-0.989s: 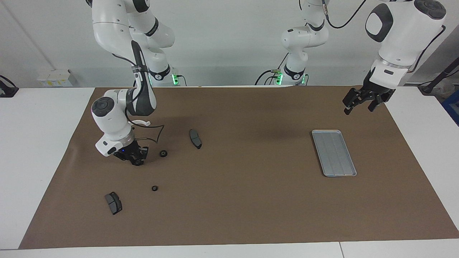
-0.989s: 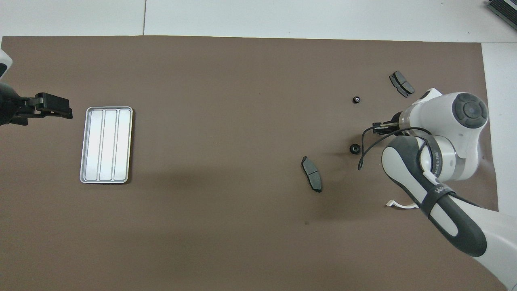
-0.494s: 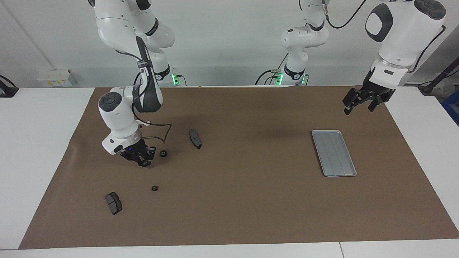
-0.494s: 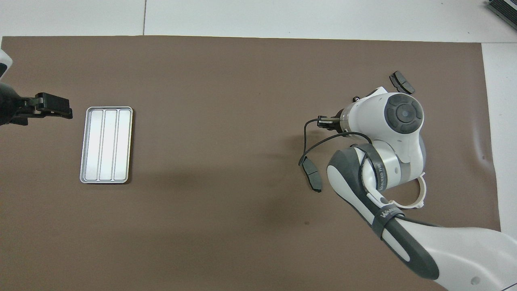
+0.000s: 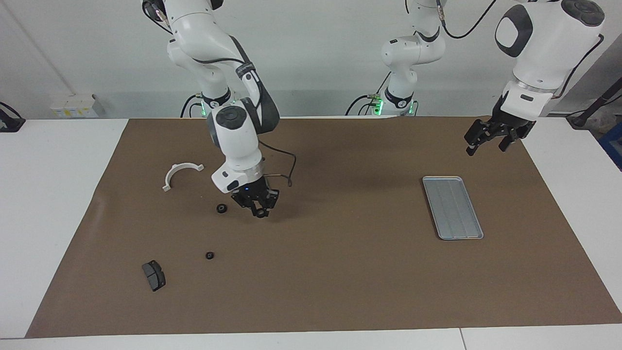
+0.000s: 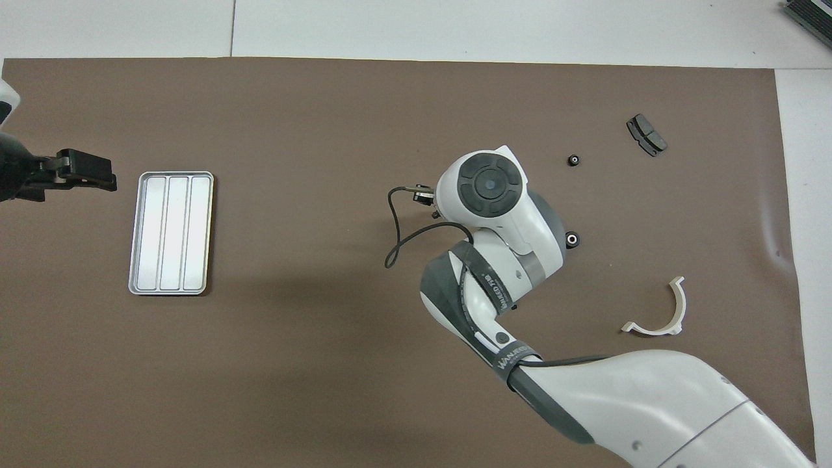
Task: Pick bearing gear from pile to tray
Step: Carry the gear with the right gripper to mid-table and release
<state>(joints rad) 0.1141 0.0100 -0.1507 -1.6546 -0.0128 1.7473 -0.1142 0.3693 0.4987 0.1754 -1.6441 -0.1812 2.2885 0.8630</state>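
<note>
Right claw (image 5: 260,208): clenched, apparently on a small black bearing gear (image 5: 261,213) at its tips, and hanging over the brown mat (image 5: 340,272) near mid-tabletop.

Left claw (image 5: 488,141): released, empty, waiting just past the tray's short end.

The tray (image 5: 453,207) is empty. On the overhead clock it lies at nine o'clock from the right claw, well apart, with its long axis running twelve to six.

The left arm is nearer the tray, but the right has the part. Judgement: a carry toward nine o'clock is due.

Remaining in the pile: one gear (image 5: 221,208) just beside the right claw, another gear (image 5: 209,254), two brake pads (image 5: 153,275) and a white bracket (image 5: 181,173).
</note>
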